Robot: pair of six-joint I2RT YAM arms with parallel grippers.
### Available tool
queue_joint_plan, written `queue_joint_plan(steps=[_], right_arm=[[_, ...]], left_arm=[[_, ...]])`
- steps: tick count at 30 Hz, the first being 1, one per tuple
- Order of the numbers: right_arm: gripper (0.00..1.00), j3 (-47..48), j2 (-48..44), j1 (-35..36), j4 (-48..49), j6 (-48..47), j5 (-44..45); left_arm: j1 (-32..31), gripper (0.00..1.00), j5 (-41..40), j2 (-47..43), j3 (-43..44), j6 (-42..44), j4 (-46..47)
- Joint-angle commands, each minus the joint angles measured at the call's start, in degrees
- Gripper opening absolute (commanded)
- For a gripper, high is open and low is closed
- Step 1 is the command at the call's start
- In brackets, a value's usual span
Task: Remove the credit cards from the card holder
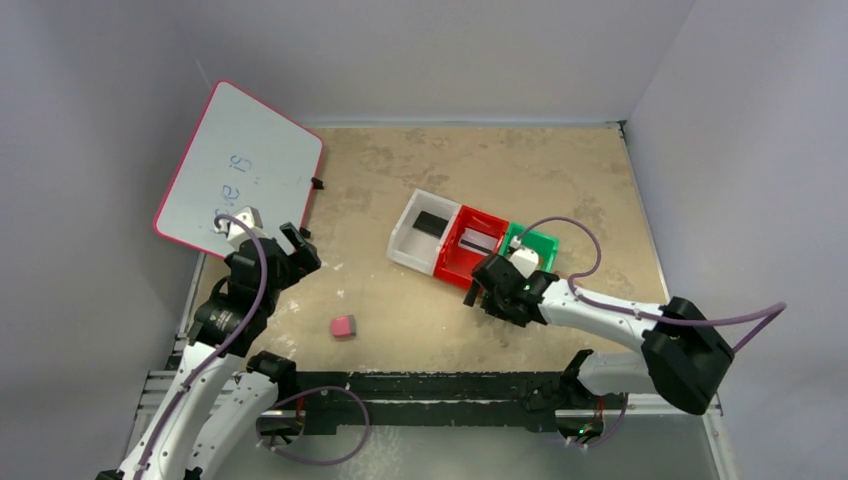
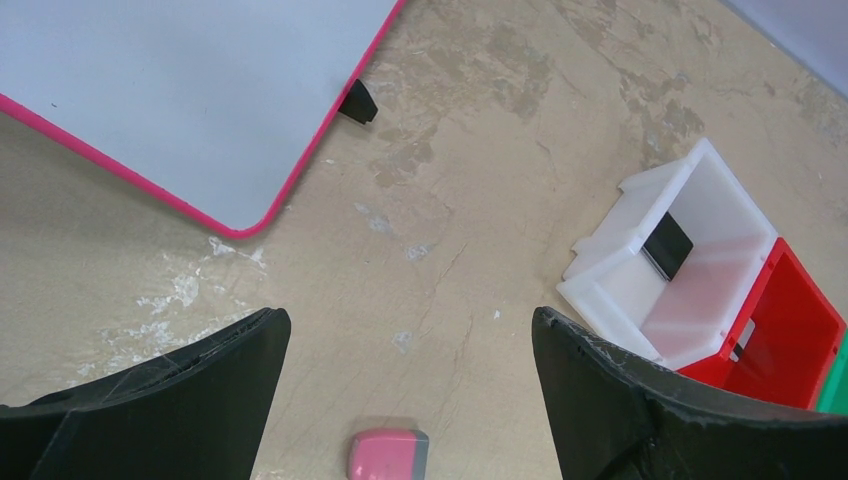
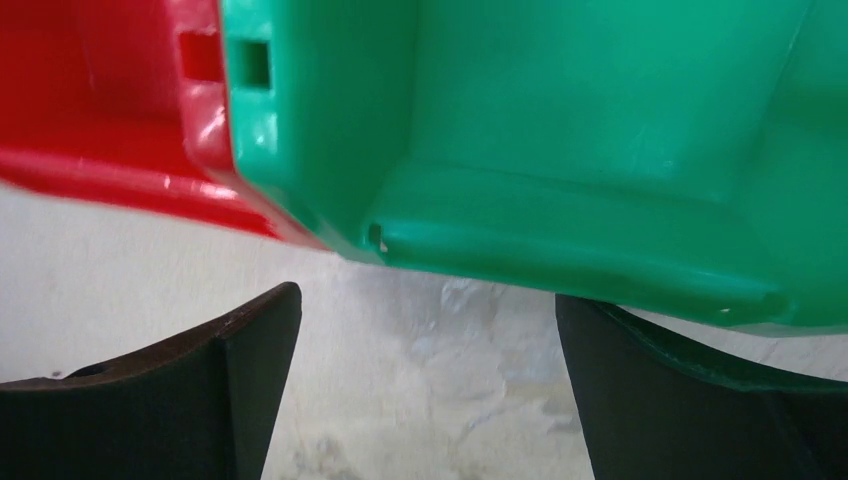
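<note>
- The black credit card (image 1: pixel 430 222) is thin, small and rectangular; it lies flat inside the white bin (image 1: pixel 406 250), and the left wrist view shows it dark and glossy against the pale plastic
- The silver-grey credit card (image 1: pixel 478 240), with a dark stripe along it, lies in the red bin (image 1: pixel 455 258); that bin is the middle of three joined in a row, with the green bin (image 1: pixel 541 243) at the right end
- The left hand (image 1: pixel 302 250) hovers by the near corner of the pink-framed whiteboard (image 1: pixel 250 150), fingers spread wide with nothing between them; the pink-and-grey eraser (image 1: pixel 343 326) lies on the table, nearer the arms' bases
- The right hand (image 1: pixel 478 285) sits low at the near side of the red and green bins, fingers apart and holding nothing; its wrist view shows the green bin's outer wall just ahead of the fingertips
- The table (image 1: pixel 420 320) is tan and mottled with pale worn patches; plain pale grey walls close it in on the left, back and right
</note>
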Motion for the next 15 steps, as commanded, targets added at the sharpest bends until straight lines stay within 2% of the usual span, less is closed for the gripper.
queue_joint_plan(steps=[1,10,15], right_arm=[[0.98,2.58,3.32,-4.84,3.04,-5.39,4.11],[0.99,5.73,8.45,-9.13,15.35,-25.75,6.13],[1.0,9.62,13.3,-12.09,18.73,-33.14,5.93]], left_arm=[[0.13,0.91,0.11,0.36,0.42,0.22,1.71],[0.12,0.91,-0.17,1.39,0.36,0.26,1.71],[0.12,0.91,-0.37,2.43,0.37,0.12,1.71]])
